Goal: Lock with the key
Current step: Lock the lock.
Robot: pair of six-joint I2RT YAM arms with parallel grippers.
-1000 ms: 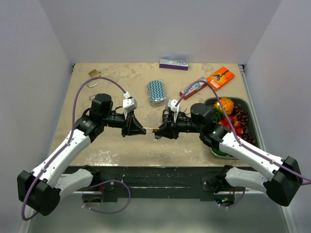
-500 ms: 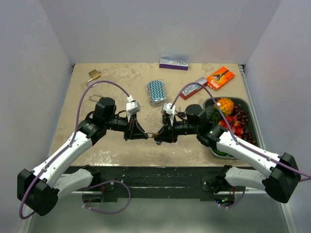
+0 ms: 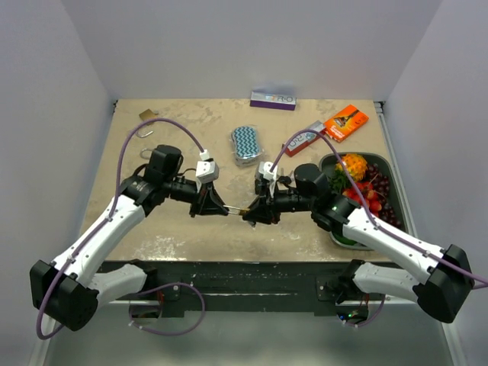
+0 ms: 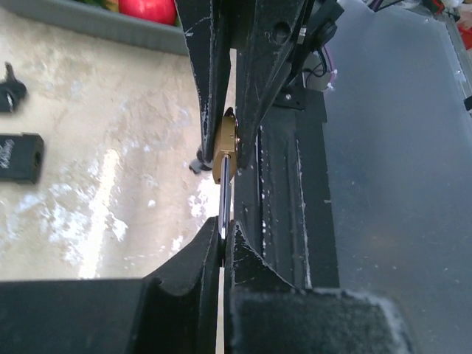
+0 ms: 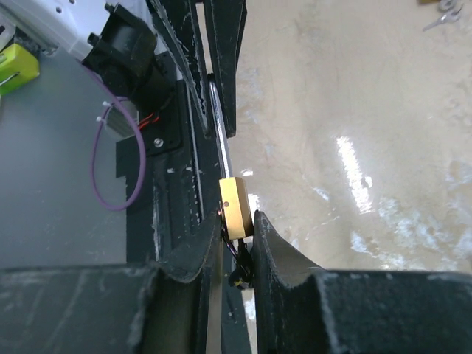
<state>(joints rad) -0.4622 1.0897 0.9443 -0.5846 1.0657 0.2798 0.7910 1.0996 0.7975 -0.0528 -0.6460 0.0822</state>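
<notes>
A small brass padlock (image 3: 241,209) hangs above the table between my two grippers. My right gripper (image 3: 250,213) is shut on its body (image 5: 236,205). Something small and black (image 5: 240,259) hangs under the padlock between the right fingers; I cannot tell if it is the key. A thin silver bar (image 5: 220,140), probably the shackle, runs from the padlock to my left gripper (image 3: 221,207). In the left wrist view the left gripper (image 4: 223,232) is shut on that bar (image 4: 223,210), just below the padlock (image 4: 225,151).
A metal tray (image 3: 379,156) of fruit sits at the right. A patterned pouch (image 3: 245,143), a purple box (image 3: 272,100), an orange pack (image 3: 345,122) and a red-white pack (image 3: 303,139) lie at the back. A second brass padlock (image 3: 147,115) and keys (image 3: 145,152) lie far left.
The two grippers stay joined at the padlock. The pair drifted slightly toward the table's front. Both grips look unchanged.
</notes>
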